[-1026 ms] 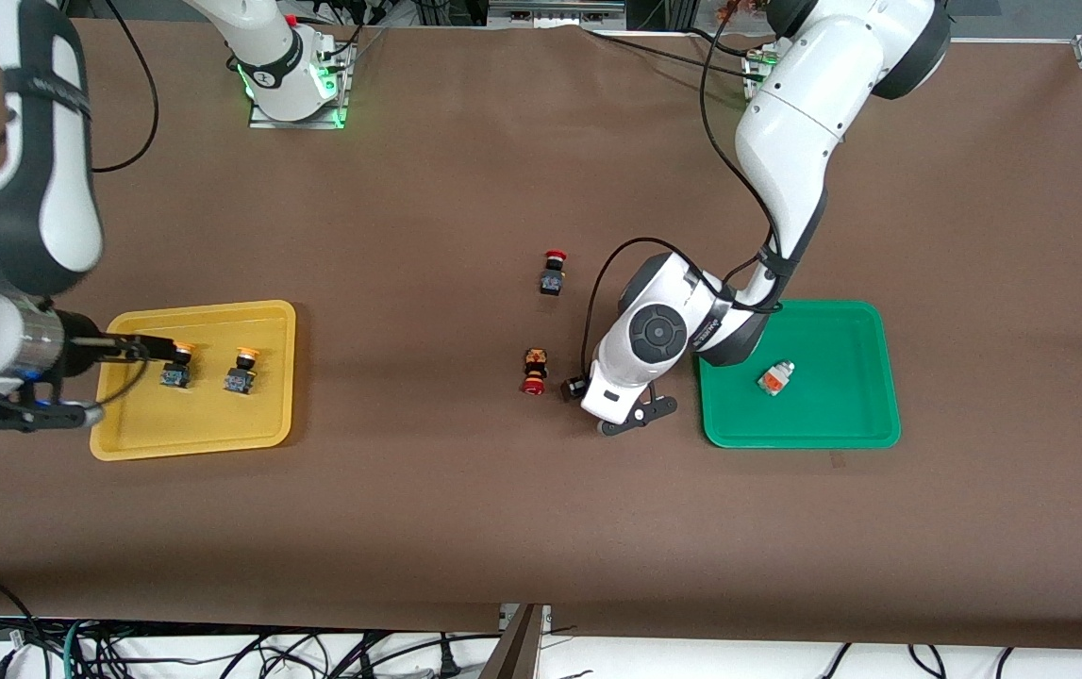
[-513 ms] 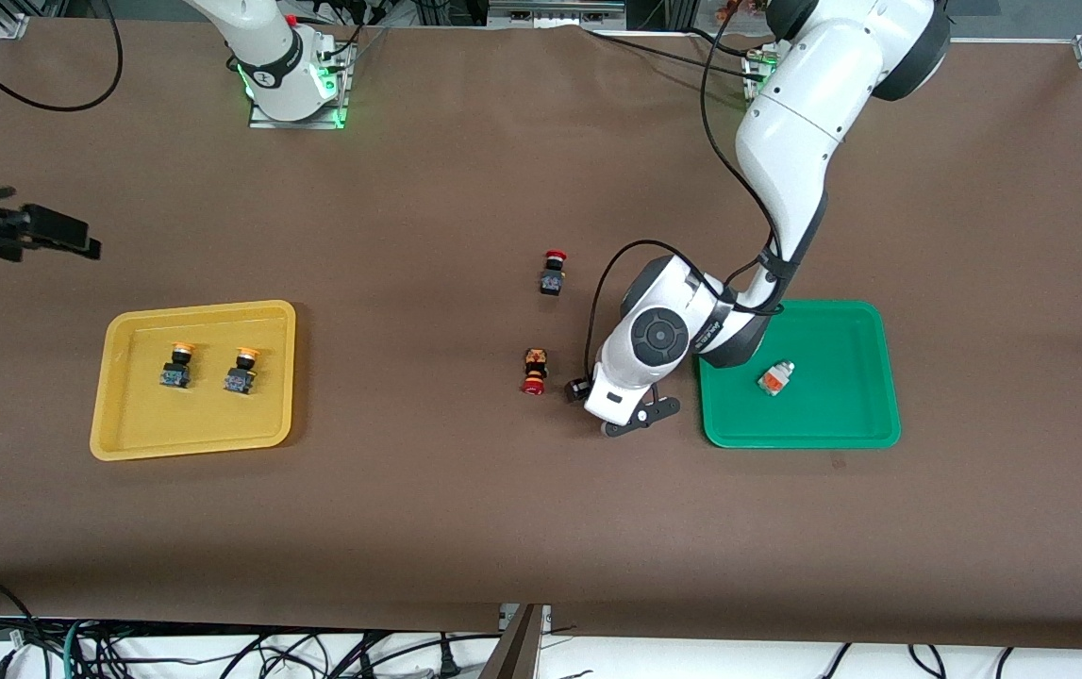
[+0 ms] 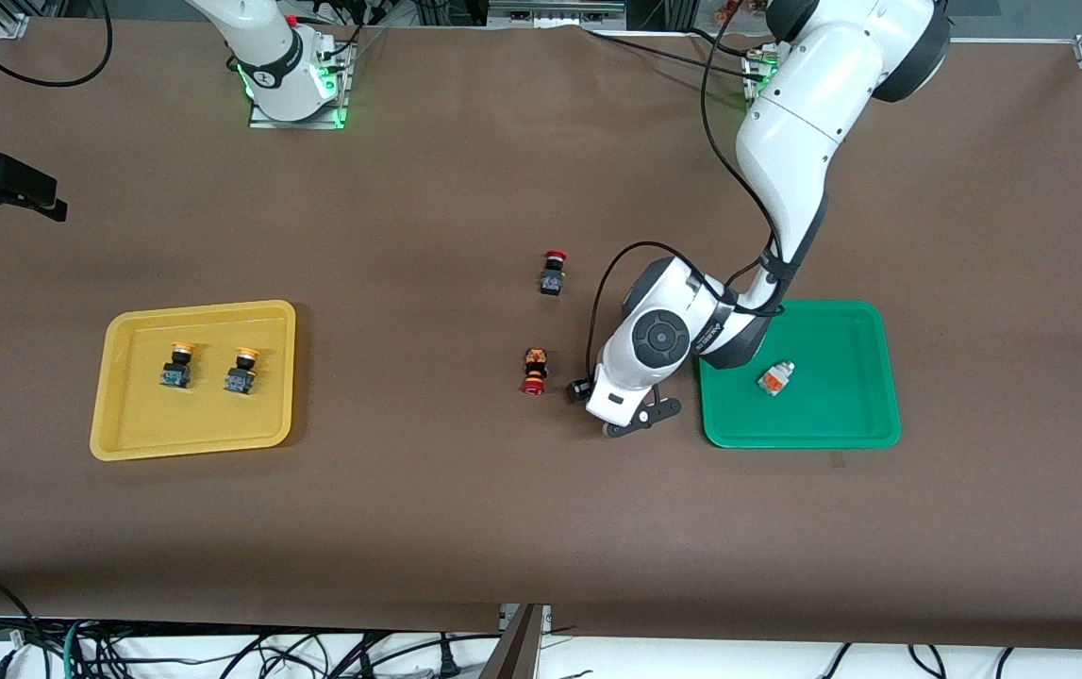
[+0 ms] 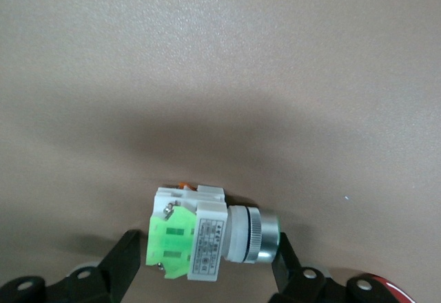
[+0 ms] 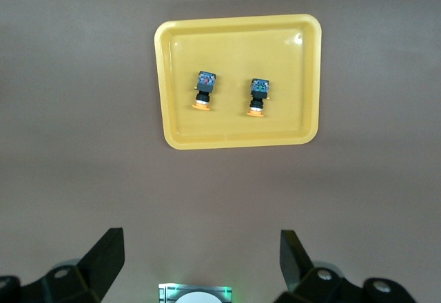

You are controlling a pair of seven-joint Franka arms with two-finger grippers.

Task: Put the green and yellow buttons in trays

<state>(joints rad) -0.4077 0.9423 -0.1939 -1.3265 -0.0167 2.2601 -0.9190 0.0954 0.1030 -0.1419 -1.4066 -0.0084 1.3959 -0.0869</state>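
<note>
L gripper [image 3: 633, 422] low over bare table beside green tray [image 3: 866, 429]; fingers [image 4: 127, 262] apart either side of green-faced switch [image 4: 200, 233], which lies on its side; contact can't tell. Orange-faced switch [image 3: 774, 378] in green tray. Two yellow-capped buttons [image 3: 178, 364] [image 3: 241, 370] side by side in yellow tray [image 3: 125, 443]. Red/orange switch [image 3: 533, 371] near L gripper; red/black switch [image 3: 553, 273] farther. R gripper [image 3: 3, 181], fingers [image 5: 103, 258] apart, up over table at R arm's end.

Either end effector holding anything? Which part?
Nothing clearly held. Left end effector brackets green-faced switch end to end on table, jaws open; right end effector empty.
</note>
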